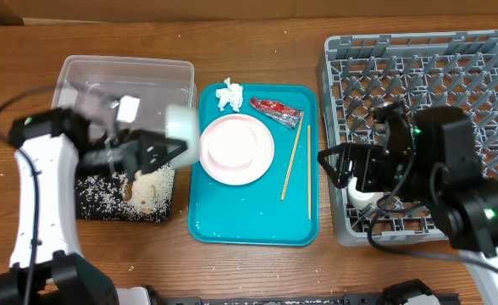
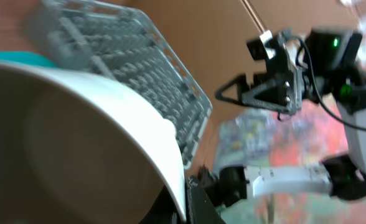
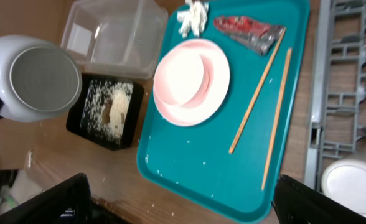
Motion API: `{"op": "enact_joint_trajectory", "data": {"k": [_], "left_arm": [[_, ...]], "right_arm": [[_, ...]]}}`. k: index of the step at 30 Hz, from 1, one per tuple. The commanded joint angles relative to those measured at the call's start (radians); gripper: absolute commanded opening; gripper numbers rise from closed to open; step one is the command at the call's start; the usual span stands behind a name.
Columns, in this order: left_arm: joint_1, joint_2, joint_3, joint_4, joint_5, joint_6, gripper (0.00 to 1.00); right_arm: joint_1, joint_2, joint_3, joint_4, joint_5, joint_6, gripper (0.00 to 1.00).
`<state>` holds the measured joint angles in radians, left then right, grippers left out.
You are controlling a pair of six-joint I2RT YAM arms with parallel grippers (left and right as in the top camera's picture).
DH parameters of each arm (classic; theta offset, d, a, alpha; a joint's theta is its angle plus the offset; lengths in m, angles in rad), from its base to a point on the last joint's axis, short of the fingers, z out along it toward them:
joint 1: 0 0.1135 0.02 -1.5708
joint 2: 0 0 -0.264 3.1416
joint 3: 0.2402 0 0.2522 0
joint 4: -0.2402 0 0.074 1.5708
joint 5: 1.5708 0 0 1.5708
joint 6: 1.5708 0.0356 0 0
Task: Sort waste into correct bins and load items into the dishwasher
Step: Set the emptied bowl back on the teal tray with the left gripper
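On wooden table (image 1: 257, 25), teal tray (image 1: 232, 216), grey dish rack (image 1: 452, 68), black tray (image 1: 96, 199)

a flat teal tray (image 1: 232, 212) lies near the middle of the brown wooden table (image 1: 257, 25)

White bowl (image 1: 181, 129) tipped sideways near clear tub (image 1: 126, 61); rice (image 1: 152, 188) in black tray (image 1: 86, 212).

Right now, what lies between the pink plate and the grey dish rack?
Two wooden chopsticks lie on the teal tray, between the plate and the rack. The overhead view shows this best.
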<state>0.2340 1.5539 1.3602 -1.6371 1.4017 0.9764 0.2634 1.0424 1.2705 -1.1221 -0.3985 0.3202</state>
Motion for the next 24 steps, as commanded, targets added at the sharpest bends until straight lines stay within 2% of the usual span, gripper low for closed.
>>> {"op": "enact_joint_trajectory", "data": {"k": [1, 5, 8, 11, 15, 19, 22, 24], "left_arm": [[-0.131, -0.018, 0.134, 0.109, -0.064, -0.352, 0.04], [-0.343, -0.018, 0.228, 0.485, -0.414, -0.925, 0.04], [-0.501, -0.015, 0.232, 0.751, -0.562, -1.151, 0.04], [-0.612, -0.003, 0.231, 0.897, -0.691, -1.297, 0.04], [-0.67, 0.005, 0.232, 0.93, -0.756, -1.347, 0.04], [-0.689, -0.006, 0.231, 0.778, -0.846, -1.339, 0.04], [-0.748, -0.002, 0.217, 0.6, -1.096, -1.331, 0.04], [-0.803, 0.002, 0.182, 0.55, -1.187, -1.354, 0.04]], "right_arm": [[-0.001, -0.028, 0.028, 0.006, 0.058, 0.021, 0.96], [-0.001, -0.061, 0.028, -0.003, 0.195, 0.109, 0.95], [-0.003, -0.091, 0.028, -0.014, 0.294, 0.192, 0.96], [-0.004, -0.115, 0.028, -0.042, 0.337, 0.232, 0.96], [-0.004, -0.124, 0.028, -0.084, 0.305, 0.19, 0.98], [-0.005, -0.124, 0.027, -0.143, 0.332, 0.173, 0.98], [-0.005, -0.124, 0.027, -0.157, 0.372, 0.174, 0.99], [-0.005, -0.124, 0.027, -0.156, 0.383, 0.174, 0.99]]}}
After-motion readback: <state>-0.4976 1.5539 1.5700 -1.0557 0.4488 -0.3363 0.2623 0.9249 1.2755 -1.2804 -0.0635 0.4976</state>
